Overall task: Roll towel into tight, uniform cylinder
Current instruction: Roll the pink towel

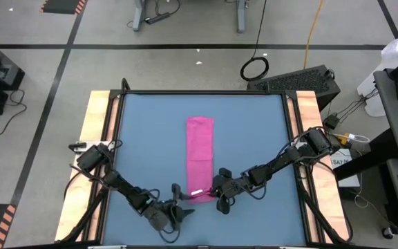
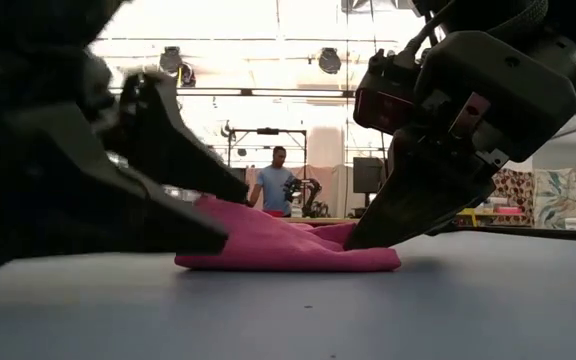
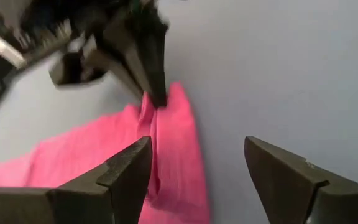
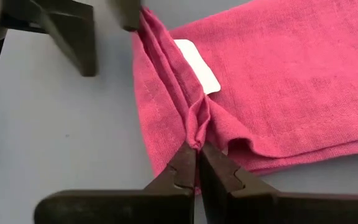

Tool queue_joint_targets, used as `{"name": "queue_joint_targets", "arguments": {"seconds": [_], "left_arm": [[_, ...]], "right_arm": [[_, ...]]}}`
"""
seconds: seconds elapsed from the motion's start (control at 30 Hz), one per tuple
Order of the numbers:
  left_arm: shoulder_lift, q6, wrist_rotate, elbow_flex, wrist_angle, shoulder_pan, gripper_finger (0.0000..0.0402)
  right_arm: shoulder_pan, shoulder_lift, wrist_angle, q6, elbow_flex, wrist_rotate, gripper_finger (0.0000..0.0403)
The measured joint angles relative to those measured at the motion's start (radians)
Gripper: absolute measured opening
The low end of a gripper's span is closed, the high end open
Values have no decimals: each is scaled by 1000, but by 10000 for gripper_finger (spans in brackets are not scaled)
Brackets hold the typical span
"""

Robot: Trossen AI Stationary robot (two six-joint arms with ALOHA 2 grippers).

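In the low view, two dark grippers close to the camera block much of the scene, so only the near end of the towel [image 2: 288, 248] shows between them, bunched into soft folds. A blurred person [image 2: 274, 186] stands far off in the room behind. Whether the left gripper touches the cloth is hard to tell from any view; it seems to sit just short of it.

Seen from above, the left arm reaches in from the table's left edge along the near side, and the left gripper [image 1: 179, 211] rests just beside the towel's near end with its fingers [image 3: 129, 171] spread apart, holding nothing. The right arm stretches from the right edge, sloping down toward the same end. The right gripper [image 4: 197, 163] has its fingers pressed together on a small pinched ridge of cloth at the towel's near edge, close to a white tag [image 4: 197, 65].

The towel [image 1: 200, 158] lies as a long narrow folded strip in the middle of the blue table [image 1: 144, 131], its long axis running from the far side toward the near side
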Motion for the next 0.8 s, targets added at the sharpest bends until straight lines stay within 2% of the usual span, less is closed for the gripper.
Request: {"name": "queue_joint_targets", "arguments": {"seconds": [0.1,0.23,0.37,0.5,0.67,0.8], "left_arm": [[-2,-98,30,0,-64,21,260],[-2,-130,57,0,-83,32,254],[-2,-170,78,0,-104,49,231],[-5,-242,148,1,-138,84,193],[-4,-252,195,2,-143,110,129],[-4,-291,213,2,-157,124,70]], "right_arm": [[0,0,0,6,0,0,2],[0,0,0,10,0,-1,2],[0,0,-1,7,0,-2,2],[0,0,-1,11,0,-2,4],[3,0,0,13,0,-1,12],[5,-18,-14,4,-2,-6,35]]}}
